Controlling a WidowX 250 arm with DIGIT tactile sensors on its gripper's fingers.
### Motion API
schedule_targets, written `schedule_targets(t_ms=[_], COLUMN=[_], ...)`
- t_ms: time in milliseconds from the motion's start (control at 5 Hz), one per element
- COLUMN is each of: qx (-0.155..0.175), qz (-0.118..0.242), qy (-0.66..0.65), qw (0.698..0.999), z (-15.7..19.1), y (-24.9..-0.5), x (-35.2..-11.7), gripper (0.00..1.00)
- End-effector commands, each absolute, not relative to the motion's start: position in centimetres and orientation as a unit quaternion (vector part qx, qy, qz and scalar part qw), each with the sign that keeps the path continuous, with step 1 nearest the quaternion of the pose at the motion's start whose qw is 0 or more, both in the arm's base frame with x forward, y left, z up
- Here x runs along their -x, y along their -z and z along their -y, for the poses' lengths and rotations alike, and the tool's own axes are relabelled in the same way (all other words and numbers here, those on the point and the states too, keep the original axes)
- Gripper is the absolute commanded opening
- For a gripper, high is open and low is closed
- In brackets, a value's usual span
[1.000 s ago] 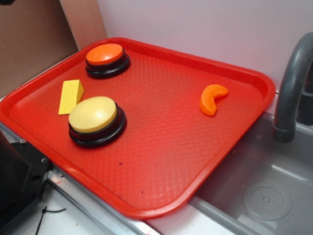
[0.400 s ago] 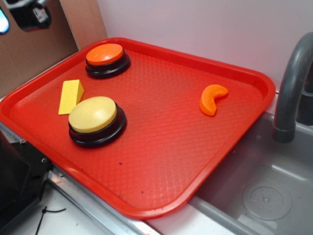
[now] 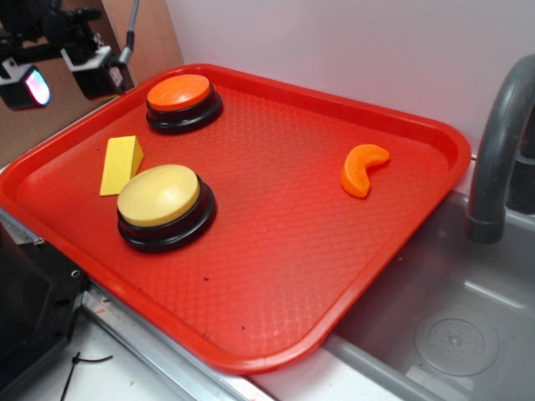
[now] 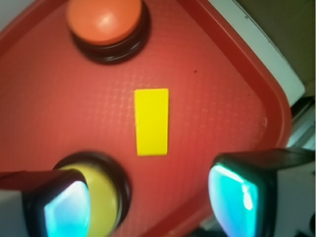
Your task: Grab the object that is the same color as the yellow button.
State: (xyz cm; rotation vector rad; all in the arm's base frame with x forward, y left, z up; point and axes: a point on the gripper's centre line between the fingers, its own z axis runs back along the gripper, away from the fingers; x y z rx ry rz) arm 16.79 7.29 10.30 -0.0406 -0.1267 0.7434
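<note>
The object, a small bright yellow wedge block, lies on the left part of the red tray, just left of the yellow button. High above the tray's left corner hangs my gripper, open, with nothing between its two fingers. In the wrist view the wedge lies ahead of the jaws, well below them. The left finger covers part of the yellow button.
An orange dome button stands at the tray's back left. An orange crescent segment lies at the right side. A grey sink basin and tap are to the right. A cardboard wall rises on the left.
The gripper has come into the exterior view from the upper left and moved down and right, toward the tray's left corner. Nothing on the tray has moved.
</note>
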Motion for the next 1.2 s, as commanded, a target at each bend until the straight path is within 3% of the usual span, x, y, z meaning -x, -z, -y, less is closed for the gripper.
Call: schedule_targets(t_ms=[0, 600, 800, 1000], qx=[-0.028, -0.002, 0.001, -0.014], qz=[0.124, 0.119, 0.114, 0.095], qy=[-0.419, -0.392, -0.386, -0.381], qw=[0.899, 0.912, 0.915, 0.919], z=[-9.7, -9.3, -9.2, -9.1], y=[-6.9, -2.2, -2.3, -3.5], x=[-18.6, -20.0, -19.8, -19.8], gripper=[1.00, 1.00, 0.00, 0.00])
